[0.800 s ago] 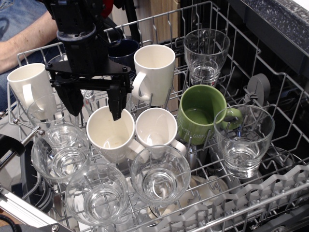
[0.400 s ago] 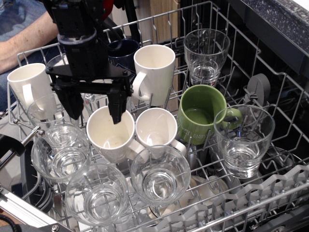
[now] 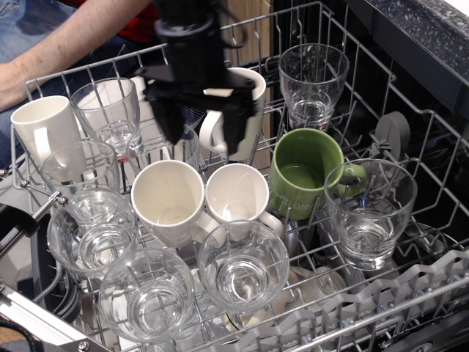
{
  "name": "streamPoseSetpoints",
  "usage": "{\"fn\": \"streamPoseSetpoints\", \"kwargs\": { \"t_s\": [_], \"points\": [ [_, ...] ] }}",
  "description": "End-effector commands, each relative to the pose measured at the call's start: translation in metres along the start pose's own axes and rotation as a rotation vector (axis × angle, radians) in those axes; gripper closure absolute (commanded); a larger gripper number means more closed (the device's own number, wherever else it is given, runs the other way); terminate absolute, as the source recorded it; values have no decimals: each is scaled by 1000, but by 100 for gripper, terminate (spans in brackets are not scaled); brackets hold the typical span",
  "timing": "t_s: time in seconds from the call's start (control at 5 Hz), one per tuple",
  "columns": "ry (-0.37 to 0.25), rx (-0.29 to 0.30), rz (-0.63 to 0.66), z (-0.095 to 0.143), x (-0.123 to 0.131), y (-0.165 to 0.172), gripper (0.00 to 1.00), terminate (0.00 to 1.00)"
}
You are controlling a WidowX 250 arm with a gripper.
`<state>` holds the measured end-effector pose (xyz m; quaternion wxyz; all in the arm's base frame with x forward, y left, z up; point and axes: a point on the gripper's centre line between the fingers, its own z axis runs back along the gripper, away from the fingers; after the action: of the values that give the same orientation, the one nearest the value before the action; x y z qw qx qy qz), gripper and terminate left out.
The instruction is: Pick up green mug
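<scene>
The rack (image 3: 429,220) held one green mug (image 3: 302,171), four white mugs, eight glasses; the gripper (image 3: 203,130) hung with fingers spread wide, empty.

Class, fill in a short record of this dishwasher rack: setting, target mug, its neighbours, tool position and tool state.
setting: dishwasher rack full of mugs and glasses
target: green mug, upright, untouched
neighbours: glass at its handle side, white mug on the other
tool position: tool above the rack, over the back white mug
tool state: open, empty
</scene>
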<state>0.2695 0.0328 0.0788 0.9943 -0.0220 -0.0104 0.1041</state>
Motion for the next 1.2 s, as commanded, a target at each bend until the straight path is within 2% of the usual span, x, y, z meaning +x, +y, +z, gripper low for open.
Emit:
{"fn": "streamPoseSetpoints", "kwargs": {
  "t_s": [0.0, 0.2, 0.6, 0.8, 1.0],
  "points": [
    [-144, 31, 67, -10, 53, -24, 0, 0],
    [-202, 68, 109, -31, 76, -35, 0, 0],
    [-293, 67, 147, -64, 110, -48, 0, 0],
    [-285, 77, 161, -78, 114, -45, 0, 0],
    [-321, 94, 179, -95, 131, -41, 0, 0]
  ]
}}
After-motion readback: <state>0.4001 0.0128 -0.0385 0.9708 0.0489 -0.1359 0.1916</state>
